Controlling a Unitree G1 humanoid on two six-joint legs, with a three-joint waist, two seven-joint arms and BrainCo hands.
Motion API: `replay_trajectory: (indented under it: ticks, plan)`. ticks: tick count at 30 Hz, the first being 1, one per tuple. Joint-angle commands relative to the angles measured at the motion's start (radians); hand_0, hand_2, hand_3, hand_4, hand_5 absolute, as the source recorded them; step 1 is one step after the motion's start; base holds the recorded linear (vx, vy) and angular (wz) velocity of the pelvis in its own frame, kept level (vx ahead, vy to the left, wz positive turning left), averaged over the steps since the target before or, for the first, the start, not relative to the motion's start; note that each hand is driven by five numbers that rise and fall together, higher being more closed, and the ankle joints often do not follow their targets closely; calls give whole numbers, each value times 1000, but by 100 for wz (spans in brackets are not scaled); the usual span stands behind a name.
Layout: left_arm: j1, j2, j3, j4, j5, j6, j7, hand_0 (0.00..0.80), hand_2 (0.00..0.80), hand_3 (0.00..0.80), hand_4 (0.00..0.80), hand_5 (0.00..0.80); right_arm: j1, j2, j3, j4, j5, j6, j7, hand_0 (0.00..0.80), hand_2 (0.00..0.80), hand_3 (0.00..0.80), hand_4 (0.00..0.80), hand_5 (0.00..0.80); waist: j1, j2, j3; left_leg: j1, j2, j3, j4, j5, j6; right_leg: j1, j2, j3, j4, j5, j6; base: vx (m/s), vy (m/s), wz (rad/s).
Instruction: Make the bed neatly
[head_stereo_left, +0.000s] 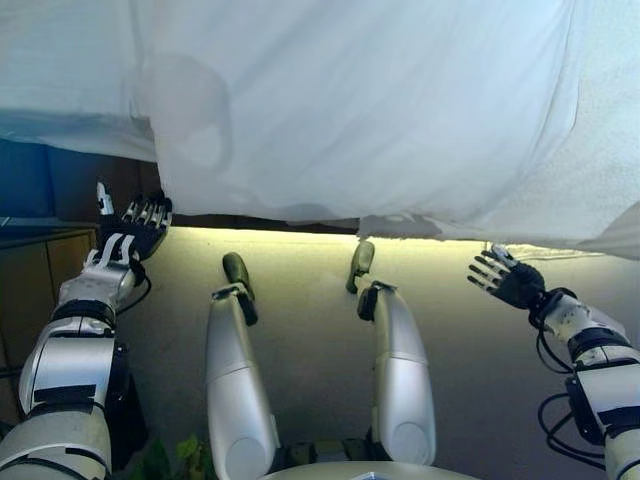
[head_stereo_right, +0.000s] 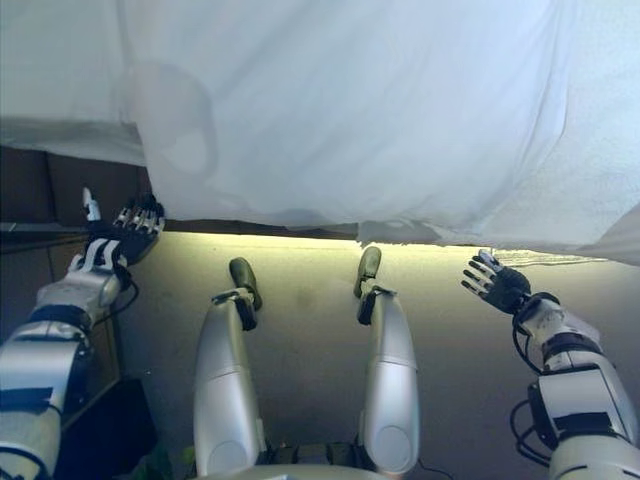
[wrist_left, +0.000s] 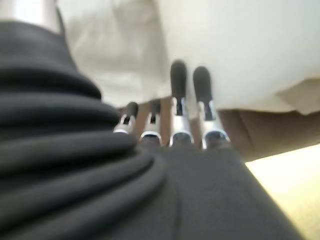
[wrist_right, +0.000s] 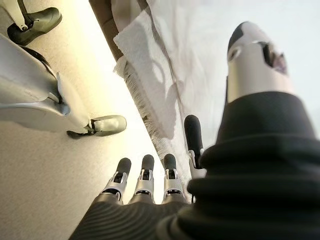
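A white bed cover spreads over the bed and hangs over its near edge; it also shows in the left wrist view. A fringed white blanket hangs at the right end, seen too in the left eye view. My left hand is open, fingers straight, just below the cover's left hanging corner and apart from it. My right hand is open with spread fingers, below the fringed edge and holding nothing.
The dark bed base runs under the cover's edge. A wooden cabinet stands at the left beside my left arm. Pale floor lies between me and the bed.
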Motion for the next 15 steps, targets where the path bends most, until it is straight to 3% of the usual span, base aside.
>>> replay_trajectory:
  ticks: [1, 8, 9, 15]
  plan:
    - [25, 37, 43, 46, -28, 14, 5, 0, 0, 0, 0, 0, 15, -47, -17, 17, 26, -30, 7, 0, 0, 0, 0, 0, 15, 4, -5, 18, -21, -14, -25, -43, -7, -9, -48, 40, -60, 45, 60, -26, -10, 5]
    - [108, -3, 78, 23, 3, 8, -60, 0, 0, 0, 0, 0, 33, -26, -34, 19, 36, -41, 15, 0, 0, 0, 0, 0, 23, 28, -5, 82, -29, 3, -65, -37, -11, 42, -54, 38, -74, 32, 64, -20, -39, 3]
    - [119, -14, 79, 16, 19, 3, -69, 0, 0, 0, 0, 0, 38, -18, -37, 18, 36, -43, 19, 0, 0, 0, 0, 0, 26, 32, -5, 114, -28, 0, -70, -60, -18, 69, -52, 39, -70, 9, 75, 62, -90, 5]
    - [195, -85, 74, -20, 137, -68, -67, 0, 0, 0, 0, 0, 81, 35, -62, 10, 36, -64, 15, 0, 0, 0, 0, 0, 38, 35, -5, 249, -39, 31, -140, -19, -14, 202, -69, 6, -123, 24, 82, -35, -121, 10]
